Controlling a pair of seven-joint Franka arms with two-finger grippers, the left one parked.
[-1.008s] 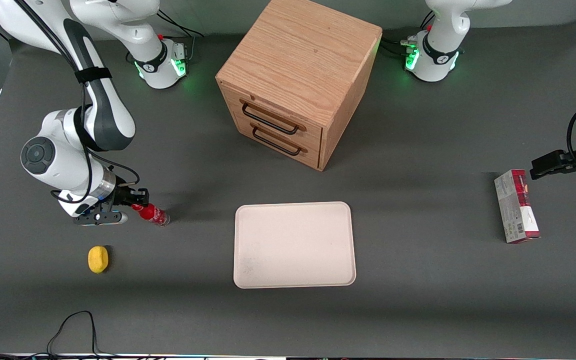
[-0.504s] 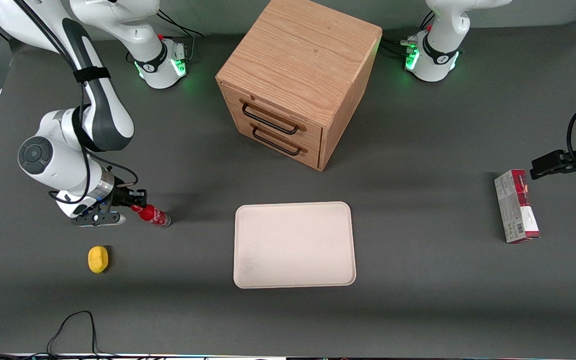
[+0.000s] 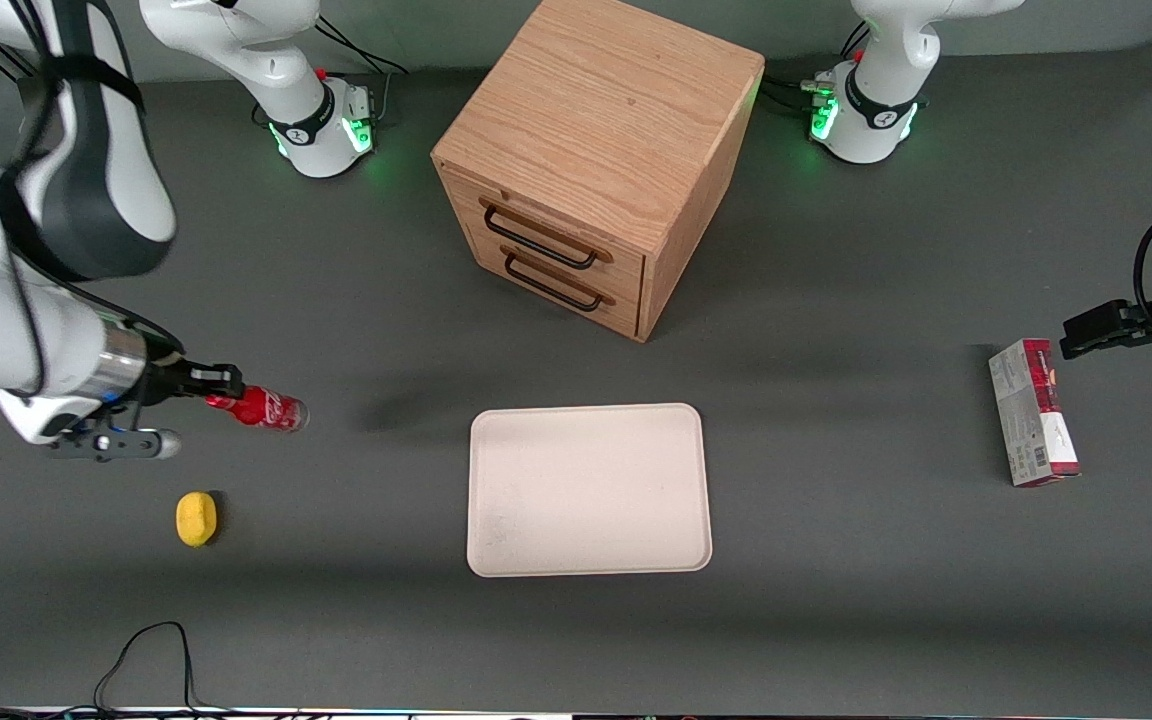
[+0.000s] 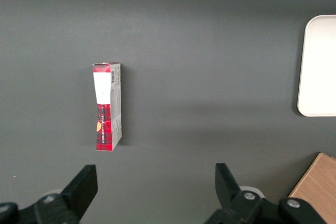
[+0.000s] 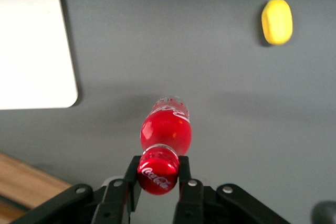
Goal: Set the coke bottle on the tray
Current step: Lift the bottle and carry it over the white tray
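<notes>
My right gripper (image 3: 219, 386) is shut on the red cap of the coke bottle (image 3: 264, 410) and holds it lifted above the table, toward the working arm's end. In the right wrist view the gripper (image 5: 158, 171) clamps the cap, and the coke bottle (image 5: 166, 128) hangs below it with its clear base toward the table. The cream-white tray (image 3: 589, 489) lies flat near the table's middle, in front of the drawer cabinet; its corner shows in the right wrist view (image 5: 34, 45). The bottle is well apart from the tray.
A yellow lemon-like object (image 3: 196, 519) lies nearer the front camera than the bottle, also in the right wrist view (image 5: 277, 21). A wooden two-drawer cabinet (image 3: 596, 160) stands farther back. A red-and-grey carton box (image 3: 1032, 411) lies toward the parked arm's end.
My gripper has lifted the coke bottle off the table and risen toward the camera; the bottle now hangs free, shifted slightly away from the tray.
</notes>
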